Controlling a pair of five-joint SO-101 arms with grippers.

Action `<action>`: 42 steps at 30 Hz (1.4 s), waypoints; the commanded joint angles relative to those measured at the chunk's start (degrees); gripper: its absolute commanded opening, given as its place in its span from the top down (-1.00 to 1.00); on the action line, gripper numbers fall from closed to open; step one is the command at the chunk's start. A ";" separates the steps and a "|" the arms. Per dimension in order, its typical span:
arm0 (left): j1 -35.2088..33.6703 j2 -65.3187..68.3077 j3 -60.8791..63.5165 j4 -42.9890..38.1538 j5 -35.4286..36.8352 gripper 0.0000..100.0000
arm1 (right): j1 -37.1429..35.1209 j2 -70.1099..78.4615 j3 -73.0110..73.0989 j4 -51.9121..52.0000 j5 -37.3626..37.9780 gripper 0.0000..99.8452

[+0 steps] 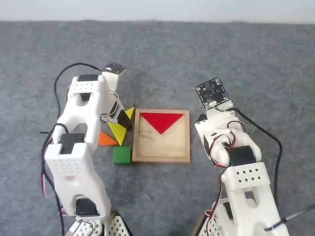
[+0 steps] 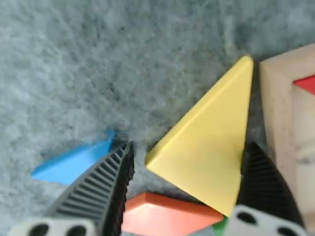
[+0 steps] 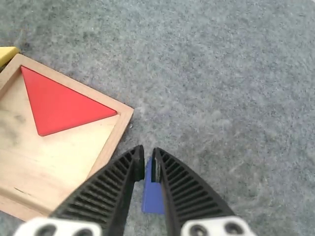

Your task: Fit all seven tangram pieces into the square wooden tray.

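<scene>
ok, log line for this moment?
left tool: open astride yellow triangle | right tool: shut, blue piece on table beyond | square wooden tray: red triangle inside

I count six tangram pieces, one of each colour. There is one red triangle (image 1: 161,121), one yellow triangle (image 2: 216,123) between the wide-apart fingers of the left gripper (image 2: 189,147), one orange piece (image 2: 167,216) nearer to that gripper's base, one green square (image 1: 122,154) close beside the orange one, one light blue piece (image 2: 74,161) just outside one of its fingers, and one dark blue piece (image 3: 152,196) on the table beyond the nearly closed fingers of the right gripper (image 3: 147,151). There is one square wooden tray (image 1: 161,160), and there are two grippers in all.
</scene>
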 commanded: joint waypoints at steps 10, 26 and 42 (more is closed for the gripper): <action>2.64 2.02 -2.33 4.75 0.70 0.46 | 1.01 -0.22 -3.78 0.31 -0.26 0.91; 3.34 2.02 -2.24 4.66 0.70 0.52 | 1.01 -0.22 -3.78 0.22 -0.26 0.91; 6.15 2.02 -1.89 5.45 1.85 0.69 | 1.01 -0.22 -3.78 0.04 -0.18 0.91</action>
